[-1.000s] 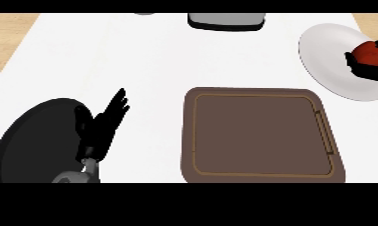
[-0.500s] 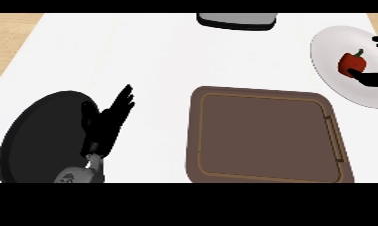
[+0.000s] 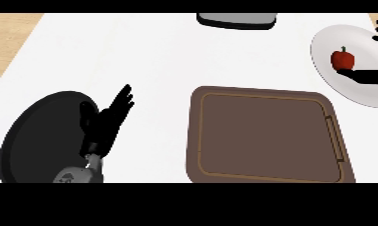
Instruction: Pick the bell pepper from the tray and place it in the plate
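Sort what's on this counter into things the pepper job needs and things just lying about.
Job in hand:
bell pepper, already on the white plate
brown tray

Lying about:
black plate at the left, by the resting left hand
grey object at the far edge

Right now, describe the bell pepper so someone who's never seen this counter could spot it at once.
Find the brown tray on the white counter, then look up and right to the white plate at the view's right edge. The bell pepper sits on that plate: small and red, the only red thing in view.
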You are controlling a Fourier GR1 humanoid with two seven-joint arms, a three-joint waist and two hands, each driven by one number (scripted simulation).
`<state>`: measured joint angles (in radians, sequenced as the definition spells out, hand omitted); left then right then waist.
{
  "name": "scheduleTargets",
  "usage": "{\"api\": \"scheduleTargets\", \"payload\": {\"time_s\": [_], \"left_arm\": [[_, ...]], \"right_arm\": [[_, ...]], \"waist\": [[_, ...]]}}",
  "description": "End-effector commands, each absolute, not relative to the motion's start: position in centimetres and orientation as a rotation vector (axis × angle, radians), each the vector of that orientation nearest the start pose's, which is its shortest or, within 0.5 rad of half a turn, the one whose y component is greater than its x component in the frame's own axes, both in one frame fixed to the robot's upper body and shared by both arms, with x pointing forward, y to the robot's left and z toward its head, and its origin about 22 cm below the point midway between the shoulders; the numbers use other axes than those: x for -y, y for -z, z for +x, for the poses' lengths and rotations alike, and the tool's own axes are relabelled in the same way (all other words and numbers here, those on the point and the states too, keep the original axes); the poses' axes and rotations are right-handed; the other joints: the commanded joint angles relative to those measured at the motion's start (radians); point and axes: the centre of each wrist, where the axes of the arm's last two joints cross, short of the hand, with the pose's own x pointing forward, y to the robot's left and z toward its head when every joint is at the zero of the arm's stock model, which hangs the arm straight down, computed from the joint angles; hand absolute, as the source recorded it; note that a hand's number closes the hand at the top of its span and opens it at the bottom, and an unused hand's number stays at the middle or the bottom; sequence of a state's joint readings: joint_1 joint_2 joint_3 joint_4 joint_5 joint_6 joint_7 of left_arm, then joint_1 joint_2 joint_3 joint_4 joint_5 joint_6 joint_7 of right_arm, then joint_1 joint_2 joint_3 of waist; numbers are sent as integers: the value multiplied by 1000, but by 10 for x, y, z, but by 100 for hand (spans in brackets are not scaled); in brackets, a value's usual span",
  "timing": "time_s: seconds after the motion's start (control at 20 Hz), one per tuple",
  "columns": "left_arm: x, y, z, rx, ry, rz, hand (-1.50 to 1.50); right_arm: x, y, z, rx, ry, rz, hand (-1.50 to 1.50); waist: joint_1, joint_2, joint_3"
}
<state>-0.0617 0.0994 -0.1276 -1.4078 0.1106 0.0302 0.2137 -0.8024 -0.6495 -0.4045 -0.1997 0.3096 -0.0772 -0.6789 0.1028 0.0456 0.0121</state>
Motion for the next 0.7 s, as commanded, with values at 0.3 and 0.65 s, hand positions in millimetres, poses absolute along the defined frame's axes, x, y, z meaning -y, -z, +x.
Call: {"api": "scheduleTargets", "payload": {"time_s": [0.3, 0.65], "left_arm": [[-235, 18, 255, 1252, 64, -45, 0], [-228, 31, 246, 1214, 46, -43, 0]], "right_arm": [[499, -66, 333, 1763, 41, -542, -150], [536, -65, 293, 1752, -46, -322, -150]], "waist": [[-24, -6, -1], [-41, -12, -1]]}}
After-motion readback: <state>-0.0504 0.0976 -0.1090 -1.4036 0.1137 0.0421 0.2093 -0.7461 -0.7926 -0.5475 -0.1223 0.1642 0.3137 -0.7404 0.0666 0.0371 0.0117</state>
